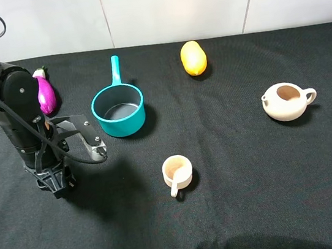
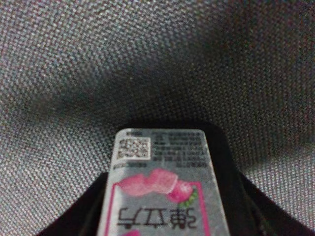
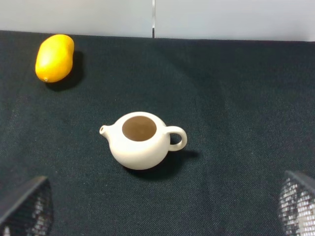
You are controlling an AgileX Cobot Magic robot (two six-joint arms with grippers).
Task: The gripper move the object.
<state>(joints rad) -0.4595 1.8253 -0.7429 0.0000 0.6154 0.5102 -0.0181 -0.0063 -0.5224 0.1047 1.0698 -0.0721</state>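
Exterior: left gripper (image 1: 55, 182) points down near the bench's (image 1: 247, 218) left edge, and I can't see the object under it. Left wrist: the object (image 2: 162, 189) is clamped between the fingers (image 2: 232, 184), long axis along them, cloth close below. Right wrist: right gripper (image 3: 165, 178) is spread wide and empty, so the left arm moves it

object (image 2: 162, 187) cut off, small print probably illegible

Purple eggplant (image 1: 46, 95) upper left, teal saucepan (image 1: 120, 126) right of it, yellow fruit (image 1: 193, 58) top center. Beige teapot (image 1: 286, 102) at right, beige cup (image 1: 177, 171) lower center. All sit apart on black cloth (image 1: 257, 198).
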